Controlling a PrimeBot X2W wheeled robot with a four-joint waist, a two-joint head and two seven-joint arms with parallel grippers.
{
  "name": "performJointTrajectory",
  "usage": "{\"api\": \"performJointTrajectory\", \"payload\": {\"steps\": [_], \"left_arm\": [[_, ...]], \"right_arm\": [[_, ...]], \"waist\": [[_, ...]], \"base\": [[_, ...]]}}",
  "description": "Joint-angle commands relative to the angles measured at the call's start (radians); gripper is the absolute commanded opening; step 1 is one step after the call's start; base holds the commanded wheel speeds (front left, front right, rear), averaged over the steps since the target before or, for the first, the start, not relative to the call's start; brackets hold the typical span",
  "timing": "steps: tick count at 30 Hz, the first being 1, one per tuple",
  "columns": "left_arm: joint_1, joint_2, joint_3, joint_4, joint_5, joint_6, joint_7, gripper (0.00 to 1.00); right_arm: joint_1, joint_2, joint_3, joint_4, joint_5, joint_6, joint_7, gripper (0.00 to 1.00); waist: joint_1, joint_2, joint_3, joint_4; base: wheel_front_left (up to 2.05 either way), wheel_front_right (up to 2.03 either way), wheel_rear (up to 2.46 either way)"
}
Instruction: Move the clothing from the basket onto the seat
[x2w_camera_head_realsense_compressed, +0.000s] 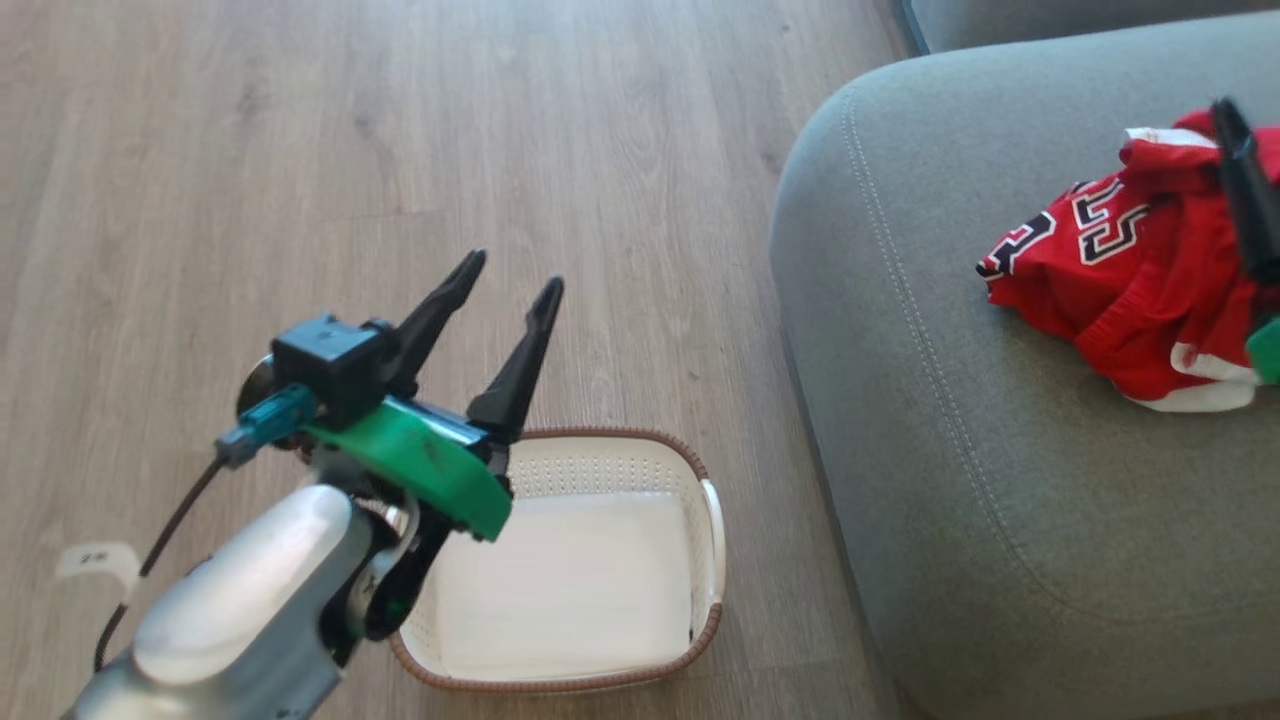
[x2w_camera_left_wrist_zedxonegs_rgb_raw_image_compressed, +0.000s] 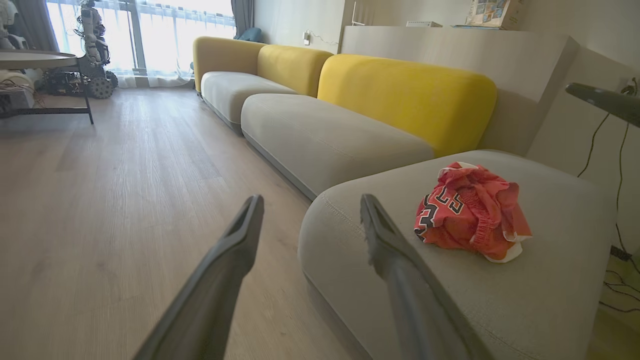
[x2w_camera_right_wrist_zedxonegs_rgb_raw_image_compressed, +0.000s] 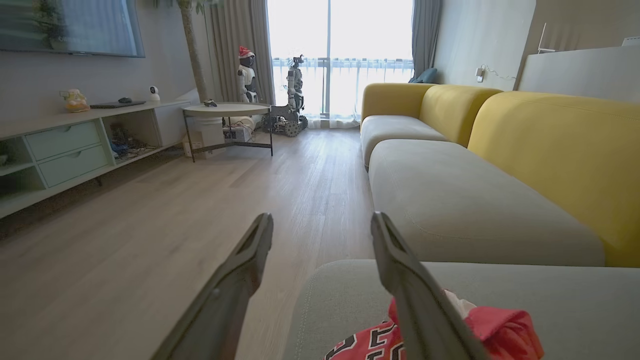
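Observation:
The clothing, a crumpled red heap with white trim and black numerals, lies on the grey-green seat. In the left wrist view the clothing rests near the middle of the seat. The white basket stands on the floor left of the seat, its bottom bare. My left gripper hovers open over the basket's back left corner, holding nothing. My right gripper is open just above the clothing, with nothing between its fingers; one finger crosses the heap at the head view's right edge.
Wooden floor spreads left of and beyond the basket. More grey cushions with yellow backs run on past the seat. A round table, a low shelf unit and other robots stand far off by the window. Cables lie right of the seat.

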Motion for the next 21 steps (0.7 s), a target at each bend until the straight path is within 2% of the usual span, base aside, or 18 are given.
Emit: {"api": "performJointTrajectory", "payload": {"steps": [1, 7, 12, 21], "left_arm": [[-0.021, 0.041, 0.06, -0.031, -0.006, 0.009, -0.012, 1.0], [0.024, 0.065, 0.091, -0.038, -0.01, 0.035, -0.028, 1.0], [0.067, 0.079, 0.115, -0.039, -0.009, 0.047, -0.039, 1.0], [0.159, 0.086, 0.2, -0.046, 0.001, 0.084, -0.049, 1.0]], "right_arm": [[0.014, 0.0, -0.015, -0.051, -0.015, 0.007, -0.013, 1.0], [0.122, 0.099, -0.077, -0.13, -0.082, 0.007, -0.042, 1.0], [0.201, 0.151, -0.101, -0.17, -0.144, 0.007, -0.066, 1.0], [0.3, 0.229, -0.09, -0.194, -0.176, 0.007, -0.125, 1.0]], "waist": [[0.0, -0.0001, -0.006, 0.009], [0.0, -0.0001, -0.019, 0.044], [0.0, -0.0001, -0.029, 0.074], [0.0, -0.0001, -0.045, 0.101]], "base": [[0.0, 0.0, 0.0], [0.0, 0.0, 0.0], [0.0, 0.0, 0.0], [0.0, 0.0, 0.0]]}}
